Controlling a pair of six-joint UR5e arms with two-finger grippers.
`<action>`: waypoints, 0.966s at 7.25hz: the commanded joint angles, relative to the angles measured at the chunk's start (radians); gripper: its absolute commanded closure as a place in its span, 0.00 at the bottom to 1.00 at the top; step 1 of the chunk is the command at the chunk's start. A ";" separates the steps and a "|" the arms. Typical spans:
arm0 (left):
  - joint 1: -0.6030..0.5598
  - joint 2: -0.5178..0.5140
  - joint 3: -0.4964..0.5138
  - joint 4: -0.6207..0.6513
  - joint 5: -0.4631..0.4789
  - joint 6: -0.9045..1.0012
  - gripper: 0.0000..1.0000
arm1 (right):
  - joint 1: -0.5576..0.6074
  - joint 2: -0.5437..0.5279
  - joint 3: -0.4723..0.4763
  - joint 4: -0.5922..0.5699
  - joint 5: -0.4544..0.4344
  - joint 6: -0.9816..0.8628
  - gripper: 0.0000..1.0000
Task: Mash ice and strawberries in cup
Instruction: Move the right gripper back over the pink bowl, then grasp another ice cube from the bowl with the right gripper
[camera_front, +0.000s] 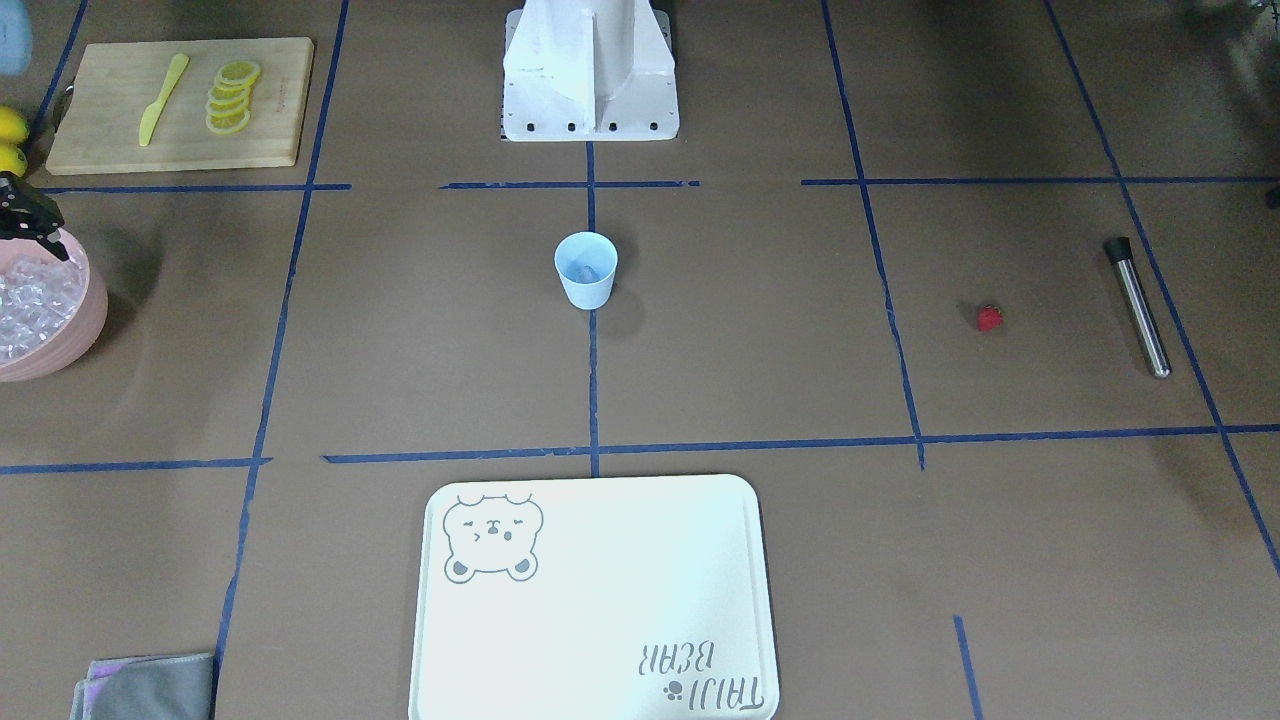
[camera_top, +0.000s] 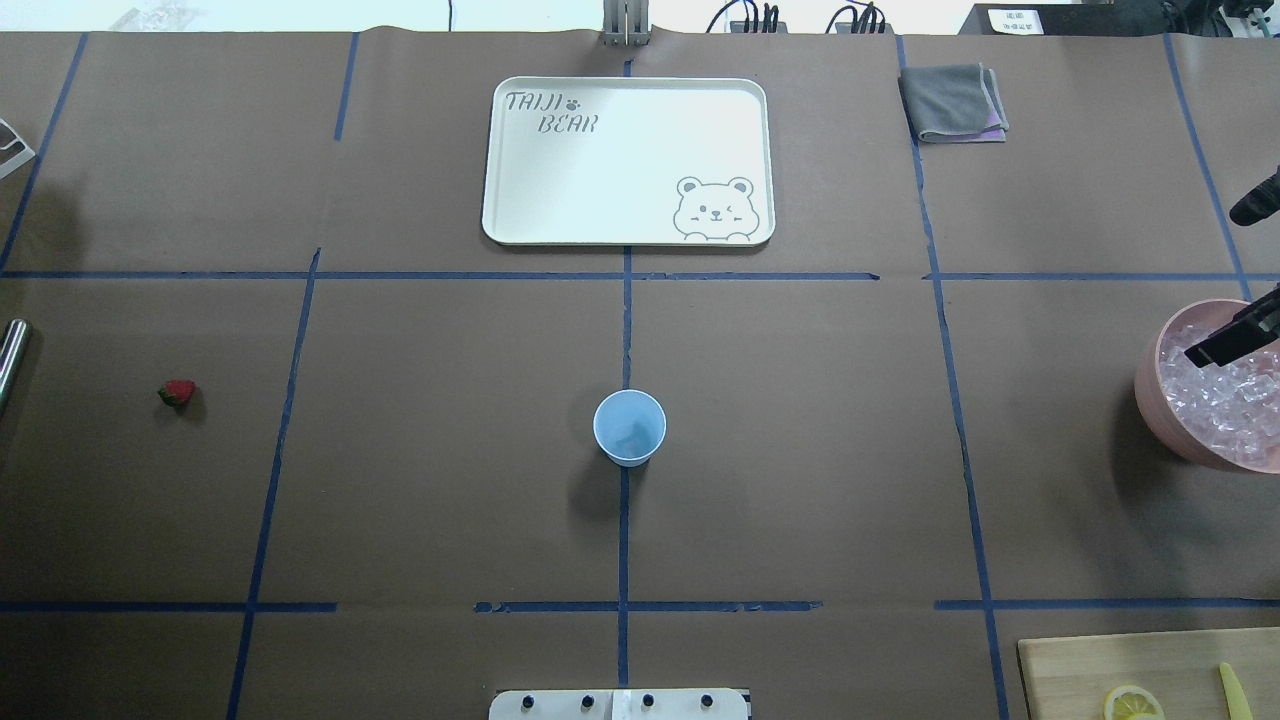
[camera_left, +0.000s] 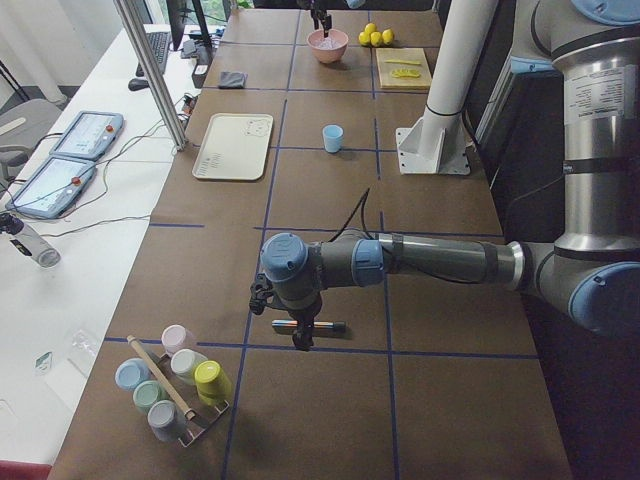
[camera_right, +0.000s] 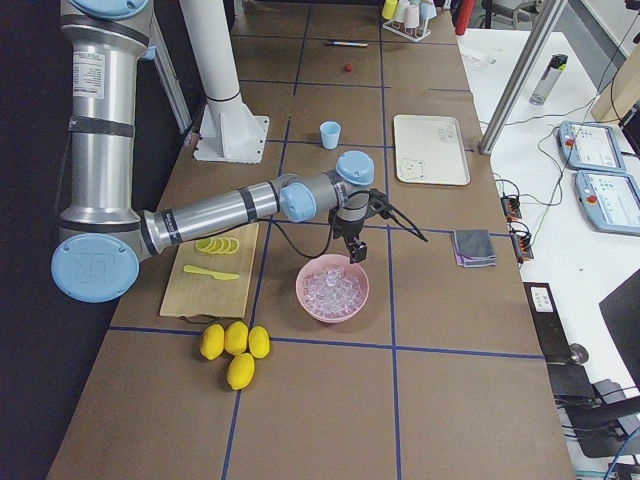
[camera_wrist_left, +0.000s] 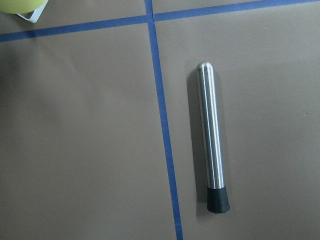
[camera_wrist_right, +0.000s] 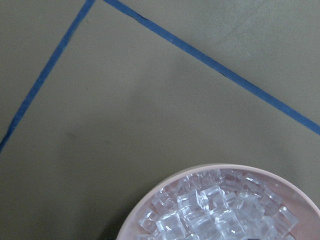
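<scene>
The pale blue cup (camera_front: 586, 270) (camera_top: 629, 427) stands upright mid-table on a blue tape line; I cannot tell what is inside it. One small red strawberry (camera_front: 989, 318) (camera_top: 178, 392) lies alone on the left arm's side. The ice (camera_top: 1225, 400) (camera_wrist_right: 215, 212) fills a pink bowl (camera_right: 305, 300) on the right arm's side. My right gripper (camera_top: 1215, 350) (camera_right: 355, 250) hangs over that bowl's rim; it is open. My left gripper (camera_left: 297, 338) hovers over a steel muddler (camera_wrist_left: 212, 135) (camera_front: 1137, 305); it is open.
A white bear-print tray (camera_top: 628, 160) lies beyond the cup. A wooden board (camera_front: 180, 105) holds lemon slices and a yellow knife, with whole lemons (camera_right: 232, 345) beside it. A grey cloth (camera_top: 952, 102) sits at the far right. A rack of coloured cups (camera_left: 175, 385) stands near the left arm.
</scene>
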 joint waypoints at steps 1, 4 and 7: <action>0.001 0.000 -0.001 0.000 0.000 0.000 0.00 | -0.001 -0.010 -0.054 0.020 -0.005 -0.010 0.18; 0.003 0.000 0.002 0.000 0.000 0.002 0.00 | -0.018 -0.018 -0.080 0.021 -0.007 -0.010 0.21; 0.007 0.000 0.002 0.000 0.000 0.002 0.00 | -0.055 -0.018 -0.084 0.021 -0.007 -0.001 0.26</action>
